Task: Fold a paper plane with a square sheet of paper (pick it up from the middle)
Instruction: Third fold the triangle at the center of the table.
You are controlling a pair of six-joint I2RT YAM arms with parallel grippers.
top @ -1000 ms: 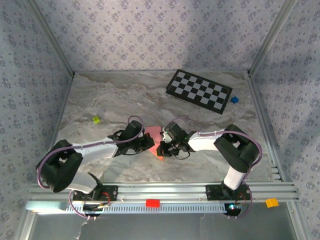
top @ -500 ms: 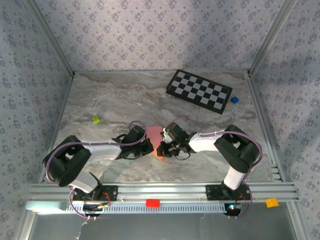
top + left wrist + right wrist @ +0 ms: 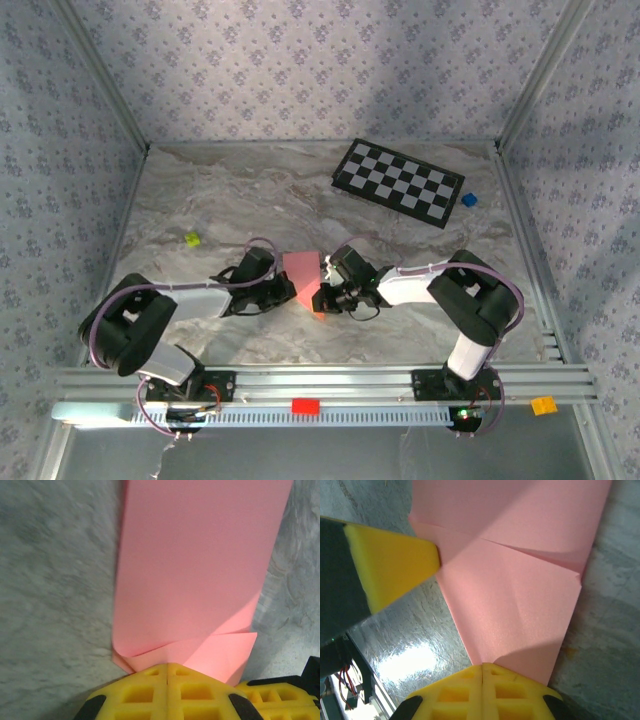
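Partway through. The paper [image 3: 304,270] lies near the front middle of the surface [image 3: 230,190], between the two arms. It already carries overlapping folded flaps and a diagonal crease, but it is not yet a slim dart, so the narrowing and wing folds look still to be done. The left pincer [image 3: 167,672] is clenched on one edge of the paper and the right pincer [image 3: 482,669] on the opposite edge. Against one second ago, the left wrist sits further left and more pink shows; the right arm is nearly unchanged.
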